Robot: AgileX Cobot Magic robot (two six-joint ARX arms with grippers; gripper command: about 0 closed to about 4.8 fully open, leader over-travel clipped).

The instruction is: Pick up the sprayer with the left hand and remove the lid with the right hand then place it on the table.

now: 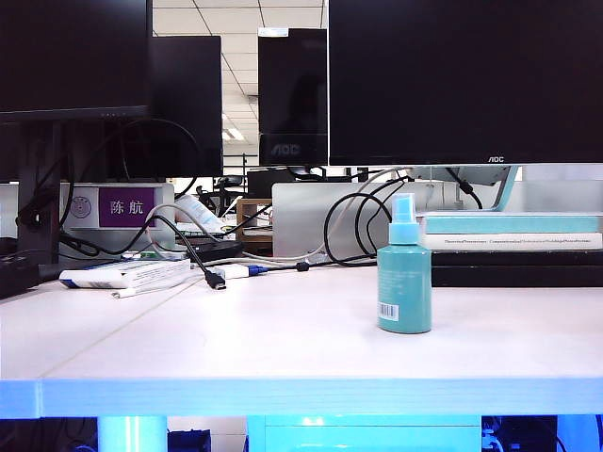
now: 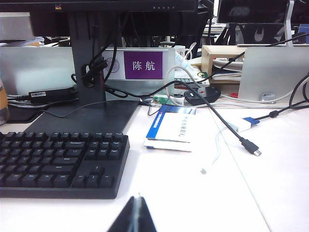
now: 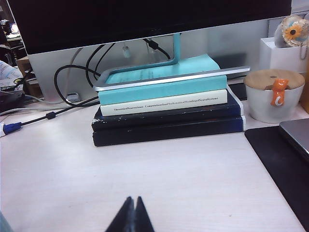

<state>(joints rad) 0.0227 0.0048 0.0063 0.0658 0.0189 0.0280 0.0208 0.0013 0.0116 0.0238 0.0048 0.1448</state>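
The teal sprayer (image 1: 405, 282) stands upright on the white table (image 1: 236, 348), right of centre, with its barcode label facing the camera. The small see-through lid (image 1: 403, 209) sits on its pale blue top. Neither arm shows in the exterior view. In the left wrist view my left gripper (image 2: 139, 197) hovers well above the table (image 2: 270, 193) beside a keyboard, its fingertips pressed together and holding nothing. In the right wrist view my right gripper (image 3: 133, 199) is likewise shut and empty above the table (image 3: 193, 183), in front of a stack of books. Neither wrist view shows the sprayer clearly.
A black keyboard (image 2: 58, 164) lies near the left gripper, with a white booklet (image 2: 171, 128) and a loose cable plug (image 2: 251, 146) beyond. The book stack (image 3: 164, 106) carries a monitor foot. A white cup (image 3: 273, 96) and a black mat (image 3: 280, 159) lie beside it.
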